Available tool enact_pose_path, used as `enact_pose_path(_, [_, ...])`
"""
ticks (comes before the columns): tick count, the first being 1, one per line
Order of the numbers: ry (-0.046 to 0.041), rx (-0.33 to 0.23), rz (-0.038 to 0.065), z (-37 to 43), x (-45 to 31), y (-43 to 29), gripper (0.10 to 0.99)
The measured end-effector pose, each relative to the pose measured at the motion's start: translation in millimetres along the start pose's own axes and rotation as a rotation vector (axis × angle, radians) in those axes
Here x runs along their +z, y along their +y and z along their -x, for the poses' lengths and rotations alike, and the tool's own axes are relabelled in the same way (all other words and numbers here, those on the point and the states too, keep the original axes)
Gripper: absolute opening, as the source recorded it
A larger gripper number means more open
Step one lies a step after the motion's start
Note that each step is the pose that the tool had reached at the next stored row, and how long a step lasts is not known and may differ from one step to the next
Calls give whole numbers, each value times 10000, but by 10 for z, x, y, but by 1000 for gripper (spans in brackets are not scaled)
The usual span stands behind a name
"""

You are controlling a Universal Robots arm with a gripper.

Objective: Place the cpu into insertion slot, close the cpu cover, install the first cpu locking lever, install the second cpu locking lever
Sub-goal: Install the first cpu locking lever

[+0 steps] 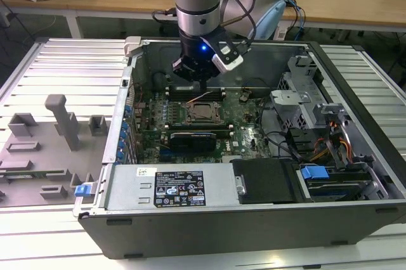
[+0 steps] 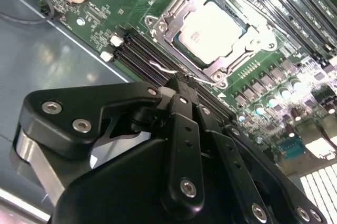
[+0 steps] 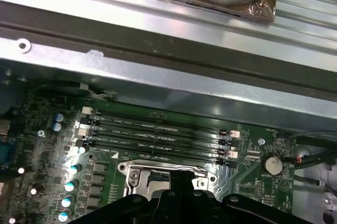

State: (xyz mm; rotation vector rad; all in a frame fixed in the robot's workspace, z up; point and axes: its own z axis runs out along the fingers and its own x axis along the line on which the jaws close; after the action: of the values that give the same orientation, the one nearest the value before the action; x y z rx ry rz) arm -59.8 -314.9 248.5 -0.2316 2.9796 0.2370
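My exterior view sits high and well back from the open computer case (image 1: 254, 225), facing down at the insertion slot (image 1: 204, 113) in its middle. My second wrist view hangs close above that slot, tilted across it. My first wrist view looks from just beside the slot, past the memory slots (image 3: 158, 129) to the case wall (image 3: 184, 82). All three share the slot.

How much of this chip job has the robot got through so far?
Done: the cpu is seated and the cover lies flat around it. In hand: the gripper hangs right at the cover's edge, beside a thin wire that looks like a lever. Left: the levers, it seems; I can't tell whether either is latched.
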Motion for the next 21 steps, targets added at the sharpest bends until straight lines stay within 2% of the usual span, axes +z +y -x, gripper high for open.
enact_pose_path(2, [-120, -20, -17, -9, 23, -12, 106])
enact_pose_path(3, [-144, -26, -21, -12, 41, -16, 106])
enact_pose_path(7, [-160, -22, -3, -26, 118, -27, 106])
enact_pose_path(8, [-164, -17, 37, -27, 120, -28, 106])
enact_pose_path(9, [-181, -7, 125, -27, 123, -28, 106])
enact_pose_path(12, [-252, 48, 515, -29, 133, -28, 106])
enact_pose_path(17, [-275, 128, 572, -41, 222, -42, 106])
enact_pose_path(21, [-287, 200, 566, -42, 256, -38, 106])
